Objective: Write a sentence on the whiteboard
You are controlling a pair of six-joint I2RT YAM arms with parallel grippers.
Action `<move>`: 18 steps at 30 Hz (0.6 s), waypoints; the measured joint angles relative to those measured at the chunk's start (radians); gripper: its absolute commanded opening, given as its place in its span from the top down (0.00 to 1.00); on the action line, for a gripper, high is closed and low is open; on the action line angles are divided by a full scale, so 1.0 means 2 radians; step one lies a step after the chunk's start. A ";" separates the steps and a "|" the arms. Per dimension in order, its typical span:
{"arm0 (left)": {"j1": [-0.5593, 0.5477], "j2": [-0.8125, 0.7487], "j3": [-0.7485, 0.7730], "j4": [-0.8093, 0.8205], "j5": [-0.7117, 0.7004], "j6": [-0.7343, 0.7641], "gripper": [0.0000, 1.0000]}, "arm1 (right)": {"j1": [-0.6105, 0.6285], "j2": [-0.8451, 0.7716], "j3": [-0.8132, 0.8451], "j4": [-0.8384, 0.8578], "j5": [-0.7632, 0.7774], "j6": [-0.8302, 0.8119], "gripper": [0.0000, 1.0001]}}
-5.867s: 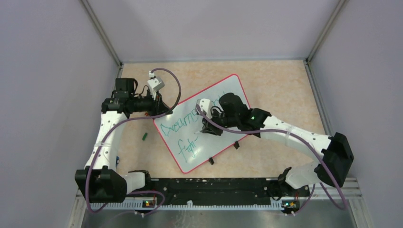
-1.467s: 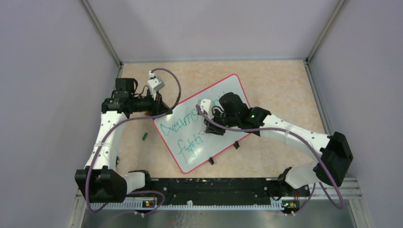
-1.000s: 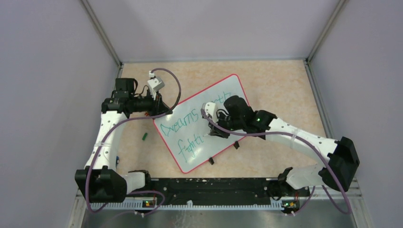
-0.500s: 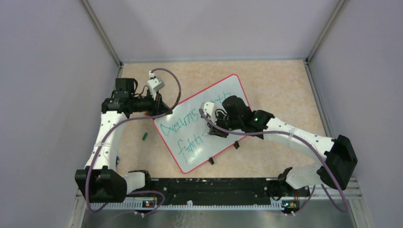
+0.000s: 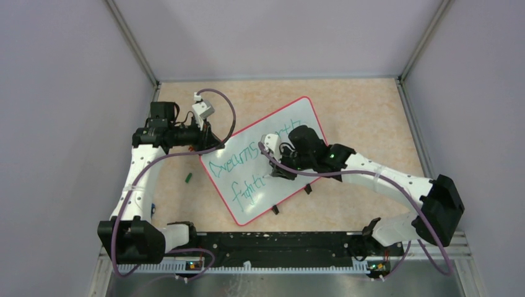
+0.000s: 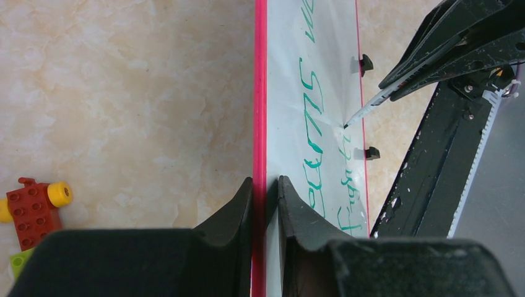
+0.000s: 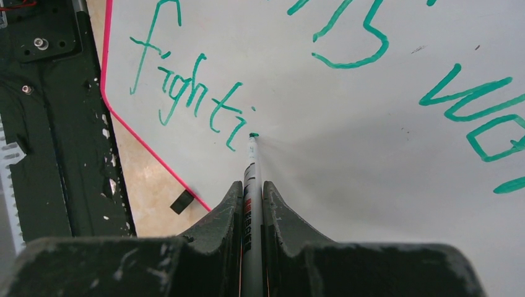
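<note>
Since the earliest overhead look, the lower line of the sentence (image 5: pixel 238 168) has grown from "figh" to "fighti", and the right tool (image 5: pixel 273 174) has edged a little toward the right of the frame with it; the left arm has not budged. From above, the whiteboard (image 5: pixel 297 127) lies tilted across the middle of the tabletop (image 5: pixel 359 111), its red rim plain all round, with "Dreams" legible on the upper line and a small green piece (image 5: pixel 187 177) lying apart to its left. The right wrist view shows the grip properly: the right tool (image 7: pixel 252 185) is pinched tight on a white marker (image 7: pixel 251 162), whose green tip touches the board just after the last "i" of "fighti", with "wo" starting at the right edge. Print on the marker's barrel is too small to read. Only the left wrist view shows the left tool (image 6: pixel 266 180) clamped on the whiteboard's red rim, one finger either side, and red, yellow and green toy bricks (image 6: pixel 32 207) at the lower left of that frame.
</note>
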 measured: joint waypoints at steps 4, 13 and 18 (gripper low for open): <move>0.000 0.000 0.000 0.000 0.000 0.001 1.00 | 0.000 -0.001 -0.009 0.003 -0.005 0.001 1.00; 0.000 0.000 0.000 0.000 0.000 0.002 1.00 | 0.000 -0.009 -0.032 0.000 -0.009 0.003 1.00; 0.000 0.000 0.000 0.000 0.000 0.002 1.00 | 0.000 -0.009 -0.032 0.000 -0.009 0.003 1.00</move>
